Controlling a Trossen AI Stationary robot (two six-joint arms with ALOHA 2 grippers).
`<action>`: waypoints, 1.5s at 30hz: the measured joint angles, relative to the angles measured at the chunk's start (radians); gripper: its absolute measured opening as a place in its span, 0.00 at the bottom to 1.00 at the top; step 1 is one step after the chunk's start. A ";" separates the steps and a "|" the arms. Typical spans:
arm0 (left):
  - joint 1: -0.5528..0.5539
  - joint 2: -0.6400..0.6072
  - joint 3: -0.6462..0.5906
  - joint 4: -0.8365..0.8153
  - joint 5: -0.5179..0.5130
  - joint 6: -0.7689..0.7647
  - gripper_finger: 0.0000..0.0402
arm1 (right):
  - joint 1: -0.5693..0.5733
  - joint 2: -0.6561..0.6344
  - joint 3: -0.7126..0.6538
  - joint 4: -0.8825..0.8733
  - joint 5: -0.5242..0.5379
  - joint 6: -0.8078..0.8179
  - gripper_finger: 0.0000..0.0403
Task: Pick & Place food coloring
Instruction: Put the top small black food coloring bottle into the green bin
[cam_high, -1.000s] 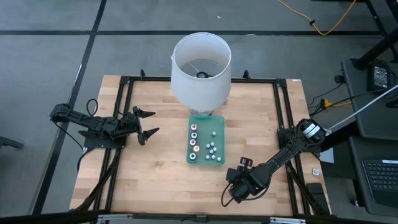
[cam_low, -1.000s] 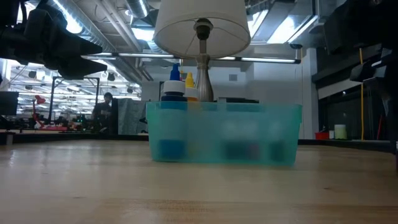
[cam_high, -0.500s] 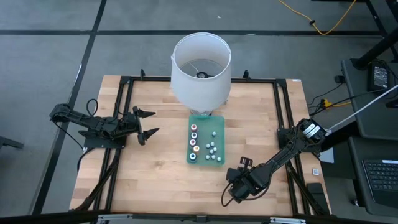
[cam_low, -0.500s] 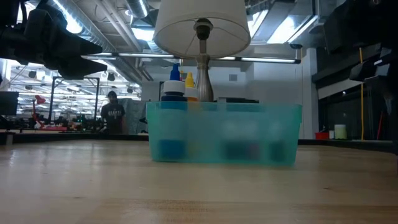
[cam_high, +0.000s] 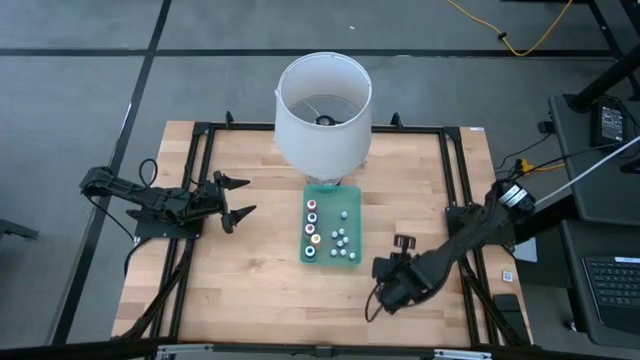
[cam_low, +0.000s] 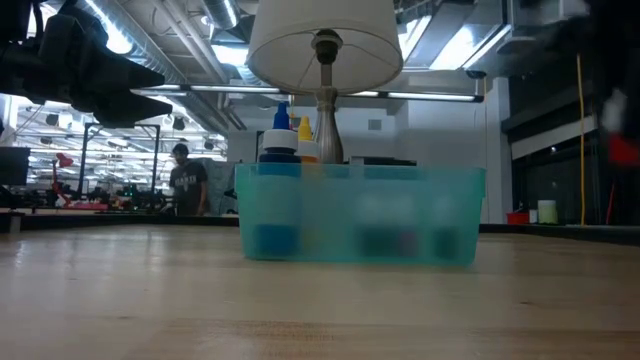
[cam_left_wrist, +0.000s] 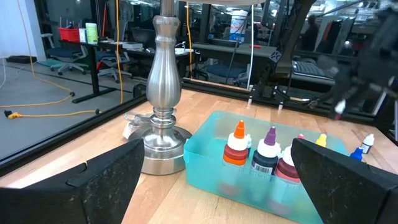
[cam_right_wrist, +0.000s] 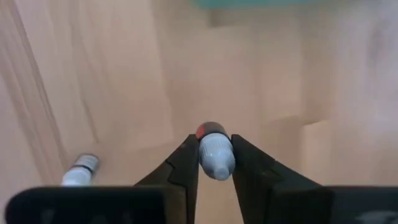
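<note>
Right gripper, jaws clenched on a small bottle, above the counter beside the teal bin; left gripper released.

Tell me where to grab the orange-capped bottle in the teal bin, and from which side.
Take it by the cap and neck, coming straight down from above. The orange bottle stands upright at the lamp end of a tight row, its body sunk inside the bin, with the purple bottle close beside it. Probably close across the row, not along it.
</note>
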 joint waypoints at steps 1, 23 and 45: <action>0.000 0.000 0.000 0.000 0.000 0.000 1.00 | -0.015 -0.012 0.023 -0.031 0.001 -0.025 0.18; 0.000 0.000 0.000 0.000 0.000 0.000 1.00 | -0.485 0.139 0.229 0.098 -0.051 -0.388 0.19; 0.000 0.000 0.000 0.000 0.000 0.000 1.00 | -0.530 0.317 0.228 0.183 -0.060 -0.388 0.19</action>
